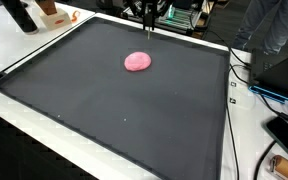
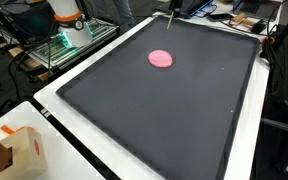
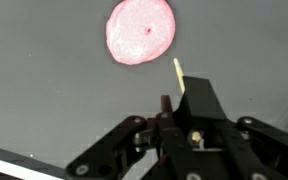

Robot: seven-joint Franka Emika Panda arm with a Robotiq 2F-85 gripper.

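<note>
Gripping a stick [image 3: 177,70], pincer [image 3: 181,100] hangs near pink disc [image 3: 140,30] in tray [image 3: 44,80].

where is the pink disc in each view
In an exterior view: disc, upper middle of the mat.
In an exterior view: disc, upper middle, toward the far edge.
Wrist view: disc, top centre, above the claw.
Shared landmark: the stick in the claw, near the disc.

A black mat [image 1: 114,115] covers most of the white worktop [image 1: 32,38]. Cables [image 1: 244,75] trail along the right edge of the frame. In an exterior view, a cardboard box [image 2: 22,152] sits at the lower left across a dark gap from the worktop.
</note>
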